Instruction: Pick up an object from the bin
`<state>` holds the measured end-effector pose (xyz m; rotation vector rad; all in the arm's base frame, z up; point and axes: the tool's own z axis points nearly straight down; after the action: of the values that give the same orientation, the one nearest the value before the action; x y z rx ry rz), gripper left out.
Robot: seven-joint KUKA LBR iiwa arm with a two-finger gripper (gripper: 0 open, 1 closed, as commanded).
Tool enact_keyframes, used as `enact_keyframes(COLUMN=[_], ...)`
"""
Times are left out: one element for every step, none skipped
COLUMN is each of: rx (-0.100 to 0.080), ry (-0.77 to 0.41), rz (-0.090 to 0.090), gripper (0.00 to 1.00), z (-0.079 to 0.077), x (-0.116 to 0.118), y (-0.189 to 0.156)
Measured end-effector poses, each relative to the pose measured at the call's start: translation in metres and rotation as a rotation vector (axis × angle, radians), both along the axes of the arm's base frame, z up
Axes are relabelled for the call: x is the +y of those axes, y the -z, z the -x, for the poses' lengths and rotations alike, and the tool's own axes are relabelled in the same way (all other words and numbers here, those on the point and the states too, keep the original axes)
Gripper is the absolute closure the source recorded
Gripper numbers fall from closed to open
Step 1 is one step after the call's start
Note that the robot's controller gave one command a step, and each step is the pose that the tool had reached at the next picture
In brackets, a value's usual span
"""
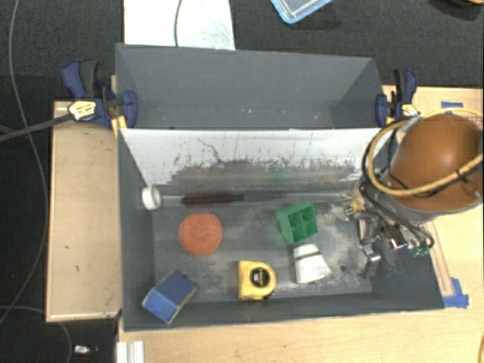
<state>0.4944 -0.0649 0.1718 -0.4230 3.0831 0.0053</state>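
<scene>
Gripper (369,242) low near bin's (249,89) right wall, arm side; open or closed, cannot tell. White cup (310,265) just beside it, green block (296,222) near. Likely lining up on cup.

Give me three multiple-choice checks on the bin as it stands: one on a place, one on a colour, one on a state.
1. Where in the bin is the gripper?
A) at the right side, beside the white cup
B) at the front-left corner
C) at the back-left corner

2. What colour is the tape measure near the front?
A) red
B) yellow
C) green

3. How is the dark rod with the white cap placed?
A) standing upright
B) leaning out over the rim
C) lying flat along the foot of the back wall

Answers: 1 A, the gripper sits just right of the white cup. 2 B, its case is yellow. 3 C, it lies lengthwise where the floor meets the back wall.
</scene>
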Motion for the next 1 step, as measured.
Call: enact_keyframes(rx=[-0.008], ry=[-0.241], rz=[0.009], gripper=[0.0], z=[-0.0046], x=[0.0159], y=[-0.0446])
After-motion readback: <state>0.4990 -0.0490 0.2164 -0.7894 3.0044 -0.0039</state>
